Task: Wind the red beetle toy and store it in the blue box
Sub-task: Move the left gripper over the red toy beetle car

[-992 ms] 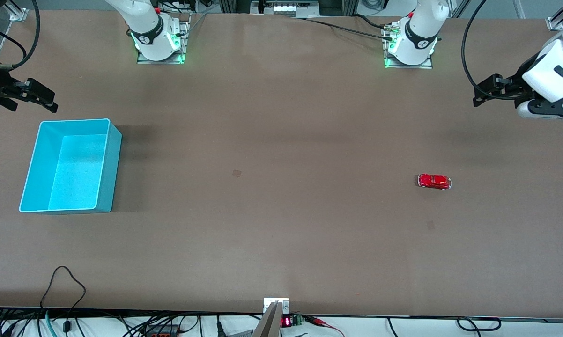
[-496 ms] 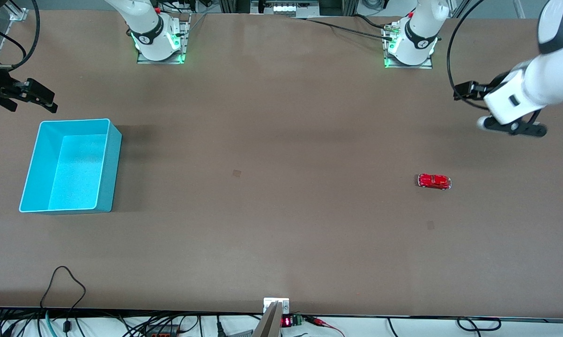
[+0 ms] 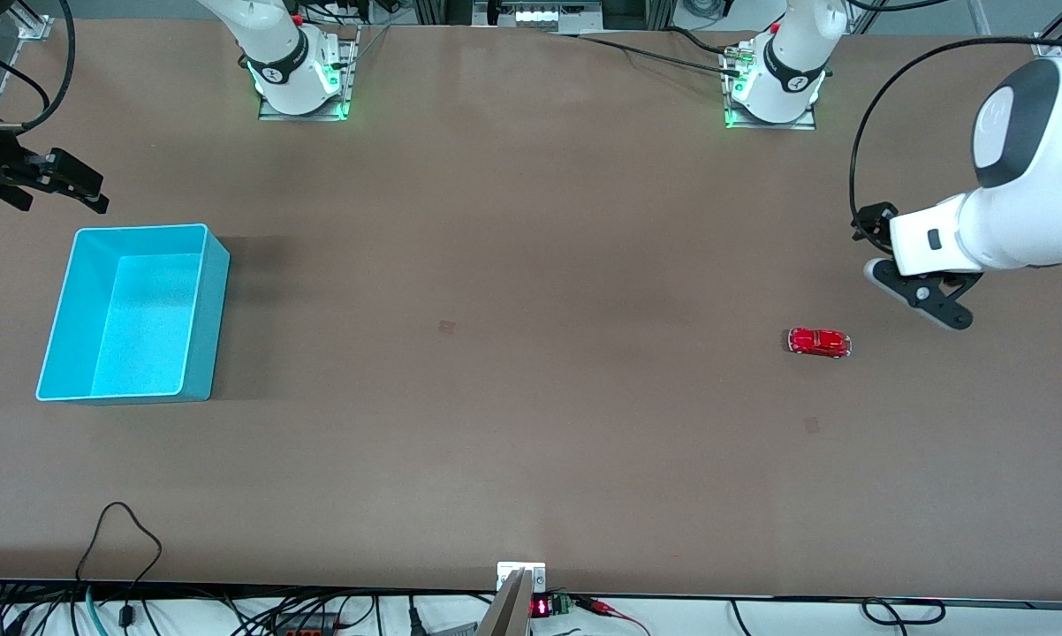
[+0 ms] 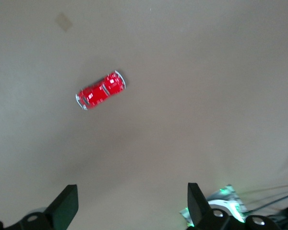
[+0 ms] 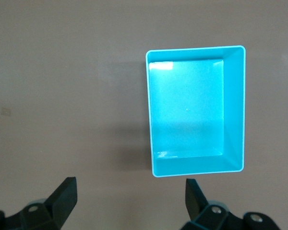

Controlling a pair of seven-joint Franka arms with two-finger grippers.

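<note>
- We hold the left claw (image 4: 129, 211) released above the bench (image 3: 531, 397), the red beetle toy (image 3: 819, 342) at its 8 o'clock, ready for pickup.
- Our right claw (image 5: 129, 206), released, waits at 11 o'clock of the empty blue box (image 3: 208, 318).

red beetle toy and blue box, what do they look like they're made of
Red beetle toy: glossy red body with silvery ends, so painted metal or hard plastic; the shine alone cannot settle which. Blue box: probably moulded plastic, with thin even turquoise walls and a smooth floor that reflects light in the right wrist view.
</note>
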